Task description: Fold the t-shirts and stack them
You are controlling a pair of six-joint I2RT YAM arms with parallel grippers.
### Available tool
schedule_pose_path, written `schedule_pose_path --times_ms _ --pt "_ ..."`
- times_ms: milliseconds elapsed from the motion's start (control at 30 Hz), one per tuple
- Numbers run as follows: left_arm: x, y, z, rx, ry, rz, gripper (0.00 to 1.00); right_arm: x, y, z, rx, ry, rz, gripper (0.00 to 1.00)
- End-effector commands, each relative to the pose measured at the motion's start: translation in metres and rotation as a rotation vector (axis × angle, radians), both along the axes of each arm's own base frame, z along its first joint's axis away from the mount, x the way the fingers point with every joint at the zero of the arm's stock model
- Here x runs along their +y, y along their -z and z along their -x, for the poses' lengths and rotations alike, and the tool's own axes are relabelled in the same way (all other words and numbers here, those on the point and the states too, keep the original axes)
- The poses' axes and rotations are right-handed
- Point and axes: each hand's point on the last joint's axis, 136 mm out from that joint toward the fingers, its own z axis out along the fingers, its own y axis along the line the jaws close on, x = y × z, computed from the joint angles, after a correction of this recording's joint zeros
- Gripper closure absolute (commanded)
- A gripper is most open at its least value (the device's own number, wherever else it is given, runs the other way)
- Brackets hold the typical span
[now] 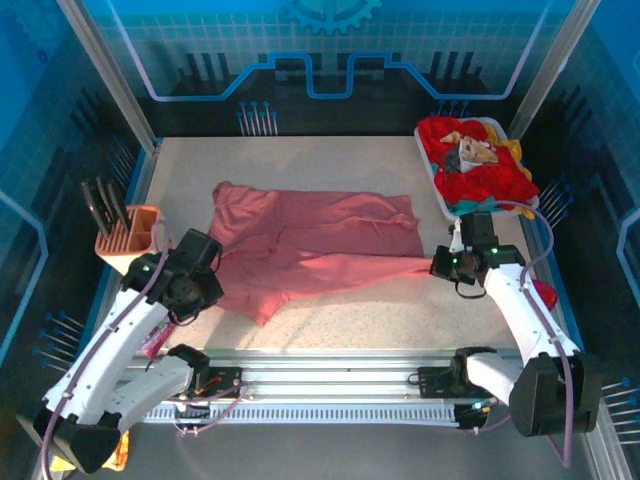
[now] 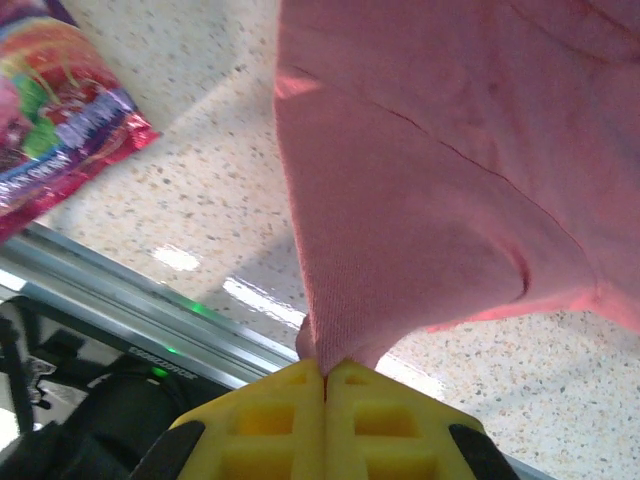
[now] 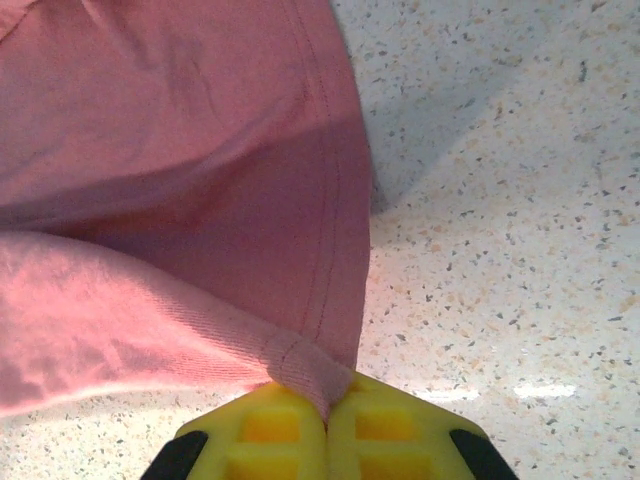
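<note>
Two arms reach in from the near edge of the speckled table (image 1: pixel 400 320), and both have hold of the same pink t-shirt (image 1: pixel 320 245). At the far left, against the table's side, an orange holder (image 1: pixel 130 243) stands with dark tools upright in it. In the left wrist view a brightly printed snack bag (image 2: pixel 60 110) lies flat on the table close to the metal rail (image 2: pixel 120 300), apart from the cloth.

The left gripper (image 2: pixel 323 375) has its yellow fingers pressed together, with a narrow tuck of the shirt's edge pinched between them. From that pinch the cloth rises and fans out, lifted clear of the table and casting a shadow beneath. Seen from above, this gripper sits at the shirt's near left side.

The shirt spreads across the middle of the table, wider than it is deep. It is rumpled and partly folded over itself, with a loose flap trailing toward the near left.

At its near right corner the right gripper (image 3: pixel 327 400) is likewise closed, its fingers clamped on a rolled bit of hemmed edge. The stitched hem runs up and away from the pinch, and bare table lies to its right.

Further right, in the far right corner, a white tray (image 1: pixel 438 192) holds a heap of other t-shirts (image 1: pixel 485 178). They are mostly red, with yellow at the right edge and teal at the near end. The tray is near the pink shirt's far right corner, with a strip of table between them.
</note>
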Motion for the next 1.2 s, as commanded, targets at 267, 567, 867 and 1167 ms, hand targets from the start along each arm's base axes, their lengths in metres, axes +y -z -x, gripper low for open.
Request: schedule_pose_path --times_ms 267,567,867,1167 --pt "-0.006 -0.012 -0.030 -0.048 0.061 0.043 1.00 0.001 0.006 -0.019 0.037 -0.044 0.019 1.00" --pt "0.012 -0.018 -0.100 -0.065 0.046 0.063 1.00 0.016 0.007 -0.073 0.056 -0.109 -0.025 1.00" --pt "0.023 -0.018 -0.164 -0.104 0.047 0.081 1.00 0.026 0.031 -0.123 0.111 -0.149 -0.011 1.00" --pt "0.033 -0.017 -0.209 -0.117 0.044 0.081 1.00 0.025 0.048 -0.159 0.135 -0.148 0.014 1.00"
